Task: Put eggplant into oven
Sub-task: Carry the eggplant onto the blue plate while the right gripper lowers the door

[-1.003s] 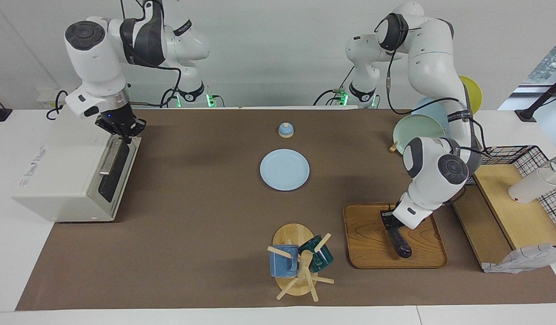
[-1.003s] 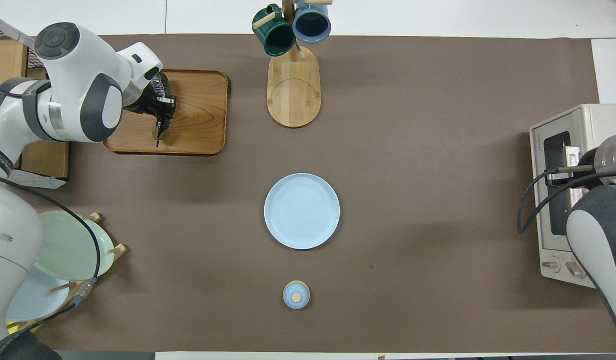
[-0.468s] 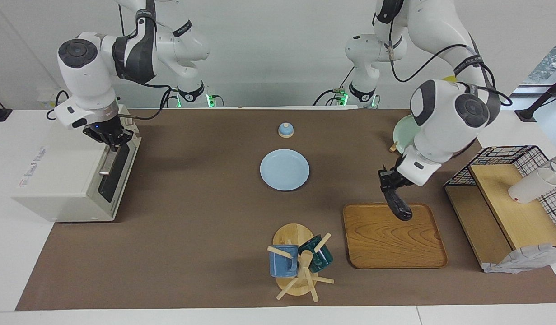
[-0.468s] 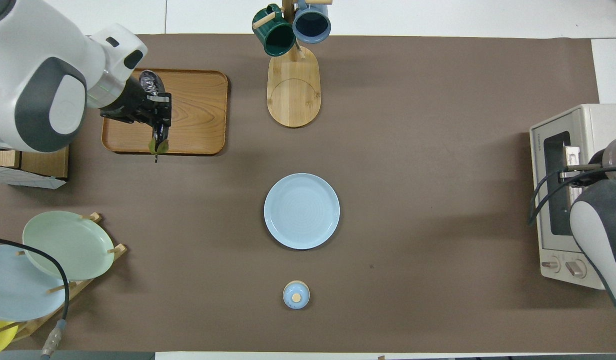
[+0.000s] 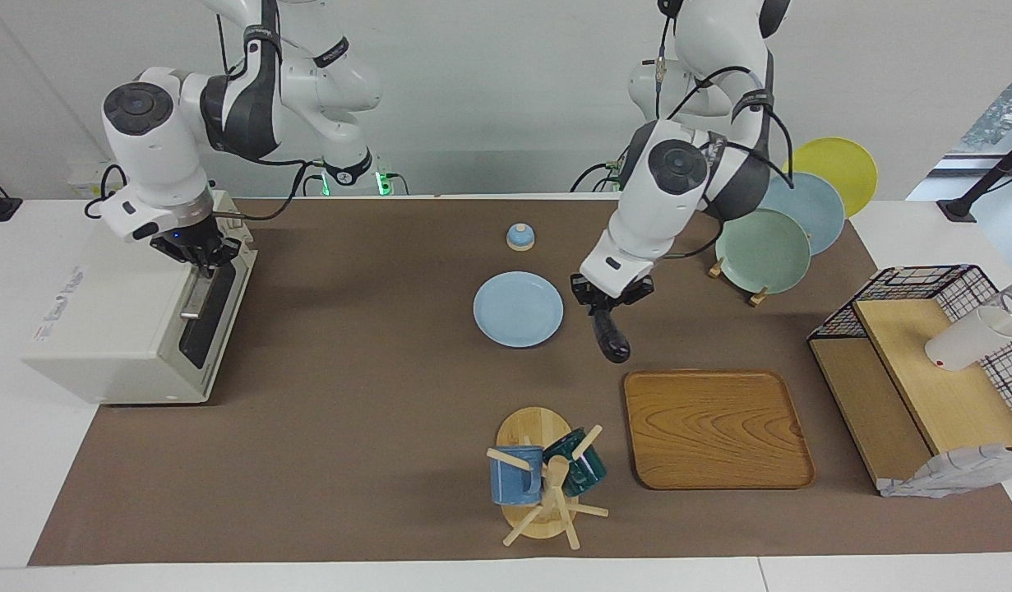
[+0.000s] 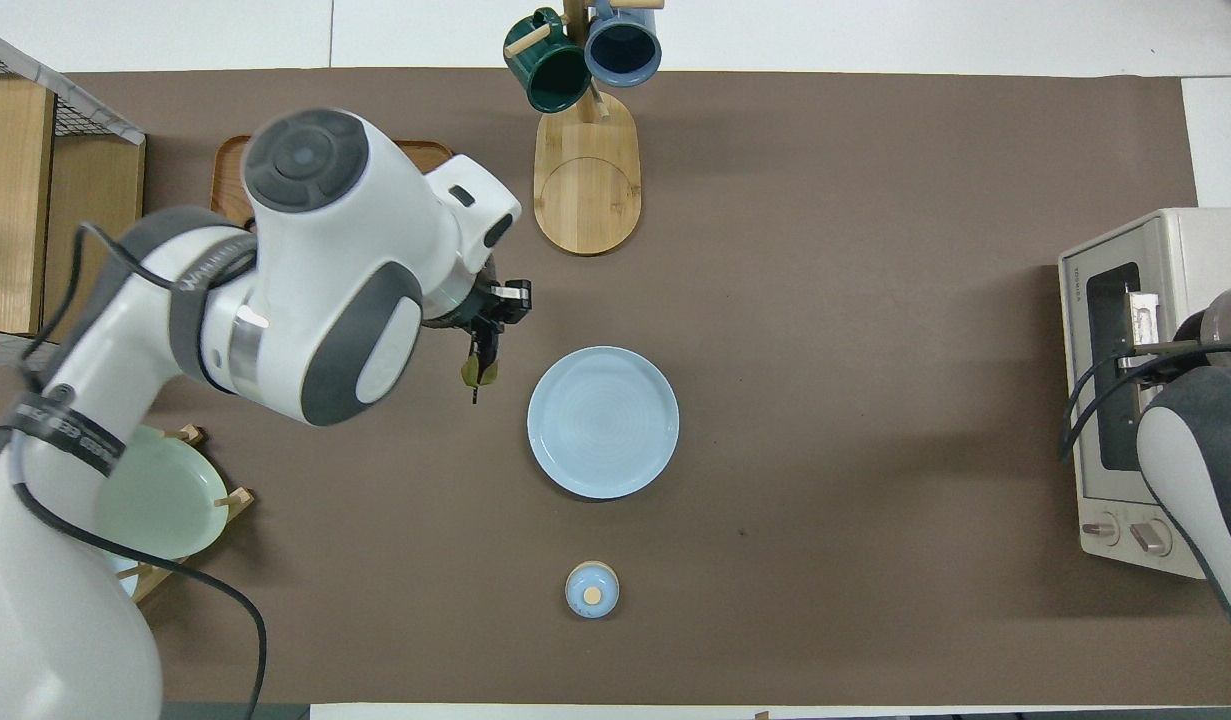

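The dark purple eggplant [image 5: 611, 335] hangs from my left gripper [image 5: 602, 306], which is shut on its stem end, in the air over the mat between the blue plate and the wooden tray. In the overhead view the left arm hides most of it; only the stem tip [image 6: 478, 371] shows below the gripper [image 6: 491, 322]. The off-white oven [image 5: 119, 329] stands at the right arm's end of the table, its dark glass door shut; it also shows in the overhead view [image 6: 1175, 250]. My right gripper [image 5: 198, 252] is at the end of the oven's bar handle [image 5: 195, 289] nearer to the robots.
A light blue plate [image 5: 518, 308] lies mid-table, with a small blue lid [image 5: 519, 237] nearer to the robots. A bare wooden tray [image 5: 715, 427] and a mug tree [image 5: 542, 477] stand farther out. A plate rack [image 5: 789, 222] and a wire shelf [image 5: 925, 362] are at the left arm's end.
My left gripper lifted the eggplant off the wooden tray and carried it toward the blue plate. My right gripper moved a little onto the oven's handle.
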Tool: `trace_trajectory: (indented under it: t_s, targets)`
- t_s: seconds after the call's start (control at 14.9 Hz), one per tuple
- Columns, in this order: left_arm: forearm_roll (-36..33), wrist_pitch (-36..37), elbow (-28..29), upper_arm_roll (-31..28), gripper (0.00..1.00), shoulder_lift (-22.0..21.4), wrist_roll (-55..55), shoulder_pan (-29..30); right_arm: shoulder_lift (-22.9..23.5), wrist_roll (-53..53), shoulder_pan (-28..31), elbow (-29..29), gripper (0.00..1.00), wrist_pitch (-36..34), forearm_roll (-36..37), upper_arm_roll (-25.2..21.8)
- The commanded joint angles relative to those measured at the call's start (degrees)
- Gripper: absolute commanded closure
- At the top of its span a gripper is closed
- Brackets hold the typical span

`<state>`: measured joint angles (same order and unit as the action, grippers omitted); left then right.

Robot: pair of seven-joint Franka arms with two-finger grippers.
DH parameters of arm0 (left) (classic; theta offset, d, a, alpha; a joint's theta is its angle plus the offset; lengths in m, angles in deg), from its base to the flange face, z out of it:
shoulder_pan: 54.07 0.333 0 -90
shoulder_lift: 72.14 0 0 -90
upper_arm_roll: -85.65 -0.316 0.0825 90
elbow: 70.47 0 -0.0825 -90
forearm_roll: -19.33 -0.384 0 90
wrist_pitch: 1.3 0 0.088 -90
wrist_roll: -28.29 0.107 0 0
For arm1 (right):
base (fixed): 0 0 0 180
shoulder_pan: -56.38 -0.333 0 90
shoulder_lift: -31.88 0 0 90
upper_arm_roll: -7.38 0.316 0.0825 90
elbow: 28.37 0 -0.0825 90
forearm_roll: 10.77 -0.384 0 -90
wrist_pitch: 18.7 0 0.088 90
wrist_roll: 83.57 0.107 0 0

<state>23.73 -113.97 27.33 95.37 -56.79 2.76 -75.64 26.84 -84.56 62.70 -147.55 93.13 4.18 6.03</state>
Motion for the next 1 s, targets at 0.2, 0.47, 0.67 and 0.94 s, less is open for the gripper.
trace_trajectory:
  t_s: [0.2, 0.47, 0.67, 0.94]
  targets:
    - [1.04, -16.33, 13.99, -1.11, 1.00, -2.18, -5.23, -7.15, 0.73, -0.59, -1.91, -4.31, 1.00, 3.31, -5.96, 0.64]
    - [1.04, -19.51, 16.80, -1.20, 1.00, -1.73, -8.40, -9.70, 2.66, 3.09, -7.27, -5.98, 1.00, 8.48, -7.74, 0.64]
    - [1.04, -19.51, 16.89, -1.20, 1.00, -1.55, -9.19, -10.33, 5.74, 3.45, -7.28, -6.77, 1.00, 12.61, -7.92, 0.64]
    - [1.04, -19.51, 17.42, -1.20, 1.00, -1.64, -8.76, -11.03, 6.36, 3.80, -9.03, -11.17, 1.00, 21.14, -9.58, 0.73]
